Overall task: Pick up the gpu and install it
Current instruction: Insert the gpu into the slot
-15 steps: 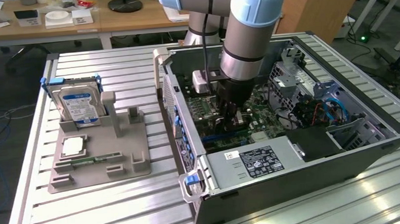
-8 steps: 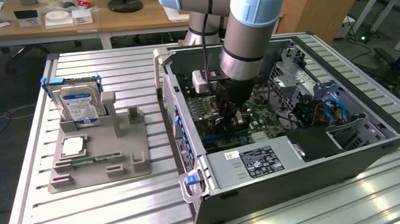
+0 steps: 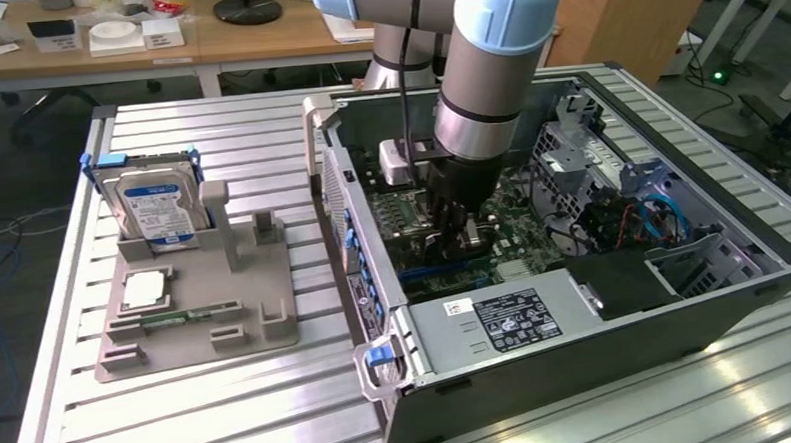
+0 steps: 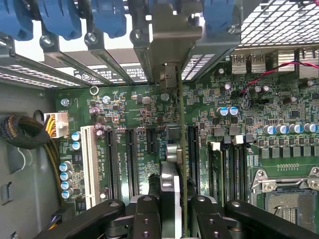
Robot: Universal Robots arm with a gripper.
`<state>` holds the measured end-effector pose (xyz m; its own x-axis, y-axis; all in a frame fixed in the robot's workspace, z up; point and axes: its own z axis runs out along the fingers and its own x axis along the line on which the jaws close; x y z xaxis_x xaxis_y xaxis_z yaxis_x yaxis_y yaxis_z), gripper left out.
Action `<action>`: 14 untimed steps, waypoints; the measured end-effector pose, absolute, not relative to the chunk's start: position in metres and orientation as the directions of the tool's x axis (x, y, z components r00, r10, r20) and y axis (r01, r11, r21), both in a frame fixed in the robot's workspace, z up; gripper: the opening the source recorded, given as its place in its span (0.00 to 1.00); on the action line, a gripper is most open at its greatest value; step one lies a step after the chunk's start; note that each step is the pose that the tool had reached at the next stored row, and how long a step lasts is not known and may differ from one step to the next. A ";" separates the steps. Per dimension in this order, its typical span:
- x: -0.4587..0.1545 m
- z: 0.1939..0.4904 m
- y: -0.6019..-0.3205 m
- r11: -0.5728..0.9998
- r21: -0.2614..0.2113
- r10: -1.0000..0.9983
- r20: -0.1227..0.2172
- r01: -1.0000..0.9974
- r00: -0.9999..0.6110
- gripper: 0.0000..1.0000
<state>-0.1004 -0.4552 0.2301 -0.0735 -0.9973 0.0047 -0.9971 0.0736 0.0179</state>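
In the wrist view the gpu point(image 4: 181, 124) shows edge-on, a thin dark card standing upright over the green motherboard point(image 4: 134, 112). Its silvery end bracket point(image 4: 172, 37) lies against the case's rear slot openings. My gripper point(image 4: 172, 211) is shut on the card, with one black finger point(image 4: 145, 211) on each side. The card runs parallel to the black expansion slots point(image 4: 132, 164); whether its edge sits in a slot is hidden. In the exterior view my gripper point(image 3: 452, 237) reaches down inside the open computer case point(image 3: 719, 297) above the motherboard.
A grey parts holder point(image 3: 227, 334) at the exterior view's left carries a hard drive point(image 3: 155, 207) with a blue label, a processor chip point(image 3: 145, 289) and a green memory stick point(image 3: 172, 317). Inside the case are the power supply point(image 3: 507, 322), drive cage and cables point(image 3: 636, 216).
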 end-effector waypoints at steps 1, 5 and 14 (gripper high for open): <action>-0.100 0.230 -0.455 0.074 0.018 -0.997 0.005 -0.997 -0.074 0.28; -0.100 0.230 -0.455 0.074 0.018 -0.997 0.004 -0.997 -0.074 0.28; -0.100 0.230 -0.453 0.074 0.018 -0.997 0.005 -0.997 -0.073 0.28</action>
